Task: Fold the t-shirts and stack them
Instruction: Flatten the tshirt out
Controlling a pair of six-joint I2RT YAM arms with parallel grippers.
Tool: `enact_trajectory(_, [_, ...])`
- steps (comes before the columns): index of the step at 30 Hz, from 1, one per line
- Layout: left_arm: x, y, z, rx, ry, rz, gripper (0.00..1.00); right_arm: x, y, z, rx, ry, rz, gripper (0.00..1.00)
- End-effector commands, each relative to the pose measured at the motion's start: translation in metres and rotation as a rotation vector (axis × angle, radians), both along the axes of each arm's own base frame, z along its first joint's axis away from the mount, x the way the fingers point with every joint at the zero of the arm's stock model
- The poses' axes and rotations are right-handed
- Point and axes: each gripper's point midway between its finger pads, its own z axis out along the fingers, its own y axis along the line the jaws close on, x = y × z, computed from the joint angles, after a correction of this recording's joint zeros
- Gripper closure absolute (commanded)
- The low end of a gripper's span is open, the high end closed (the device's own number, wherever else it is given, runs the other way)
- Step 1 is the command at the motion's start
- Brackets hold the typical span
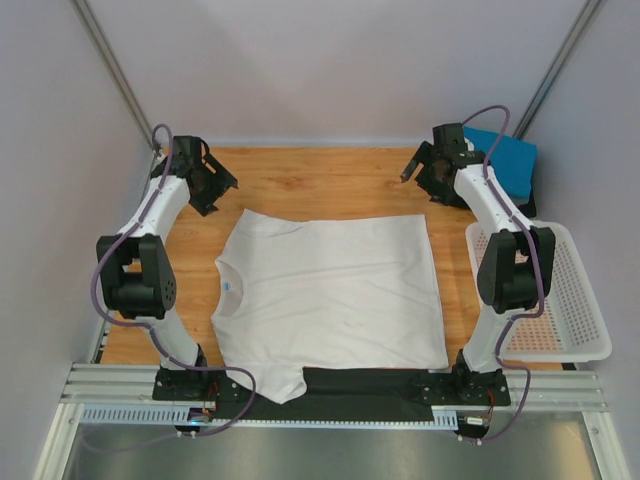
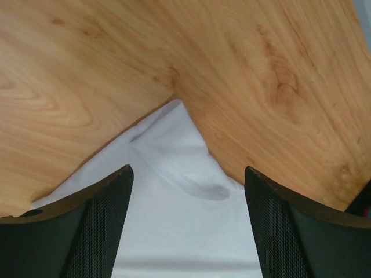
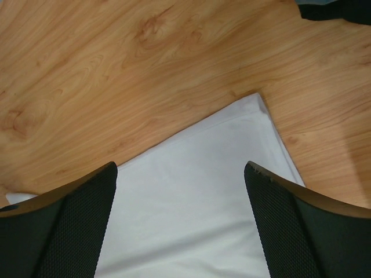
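- Our left gripper [image 2: 186, 185] stands wide and empty, with a far corner of the white tee [image 2: 174, 231] just below, between its fingers.
- Our right gripper [image 3: 181, 179] is equally wide and empty above the other far corner.
- To fold well, we should pinch both corners evenly.
- Only the top view shows the sleeve [image 1: 278, 385] and basket [image 1: 575, 310].

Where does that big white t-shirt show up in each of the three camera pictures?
Top external: large white cloth t-shirt spread flat mid-table.
Left wrist: its corner, bottom centre.
Right wrist: a corner, lower centre.
Shared landmark: light wooden tabletop.
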Motion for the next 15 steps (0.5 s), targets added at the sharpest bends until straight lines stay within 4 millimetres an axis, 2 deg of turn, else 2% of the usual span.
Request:
enact_trajectory(1, [0.038, -0.019, 0.014, -0.103, -0.066, -0.015, 0.17, 0.025, -0.009, 0.007, 0.022, -0.043, -0.065, 0.11])
enact_trajectory(2, [0.039, -0.021, 0.008, -0.097, -0.049, -0.014, 0.17, 0.027, -0.013, -0.003, 0.017, -0.020, -0.070, 0.11])
enact_trajectory(3, [0.041, -0.023, -0.006, -0.085, -0.018, -0.016, 0.18, 0.027, -0.014, -0.006, 0.021, -0.008, -0.062, 0.12])
enact_trajectory(5, [0.043, -0.029, -0.020, -0.060, -0.001, -0.033, 0.19, 0.031, -0.018, -0.009, 0.024, 0.002, -0.067, 0.13])
enact_trajectory(6, [0.042, -0.030, -0.032, -0.062, 0.025, -0.038, 0.20, 0.029, -0.019, -0.017, 0.023, 0.033, -0.061, 0.14])
enact_trajectory(10, [0.028, -0.036, -0.062, -0.085, 0.086, -0.057, 0.26, 0.028, -0.028, -0.027, -0.009, 0.076, -0.052, 0.14])
enact_trajectory(15, [0.009, -0.035, -0.073, -0.058, 0.107, -0.065, 0.27, 0.029, -0.040, -0.037, 0.009, 0.104, -0.061, 0.18])
